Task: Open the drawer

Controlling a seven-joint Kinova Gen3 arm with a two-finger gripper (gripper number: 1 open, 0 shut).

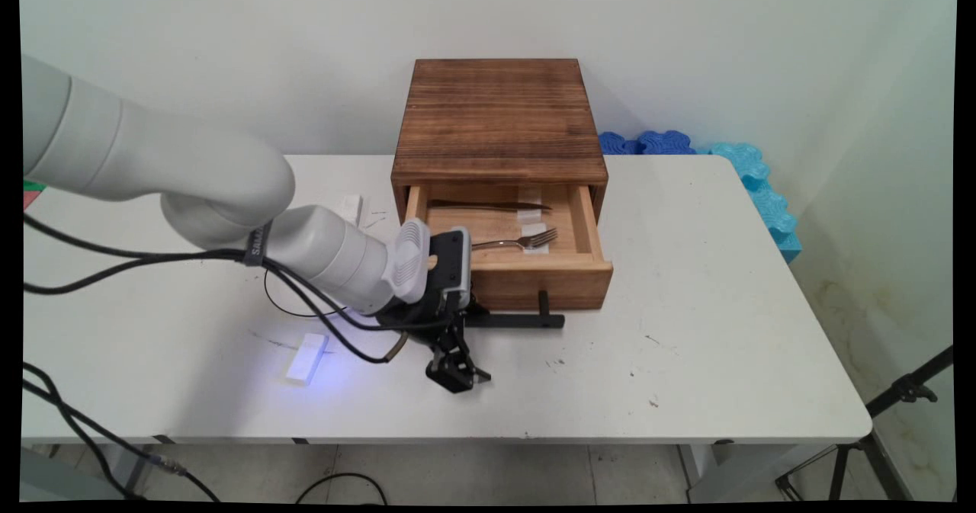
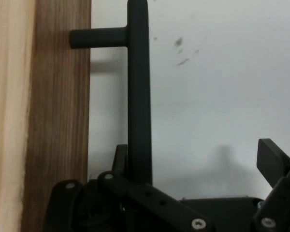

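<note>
At frame centre, the wooden box's [image 1: 499, 120] open drawer [image 1: 534, 269] holds a fork [image 1: 518, 242] and a knife [image 1: 488, 206]. The gripper [image 1: 457, 372], jaws spread, hangs beside its black handle [image 1: 526, 319].

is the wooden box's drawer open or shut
Open: the drawer is pulled out of the wooden box, showing a fork and a knife inside.
</note>
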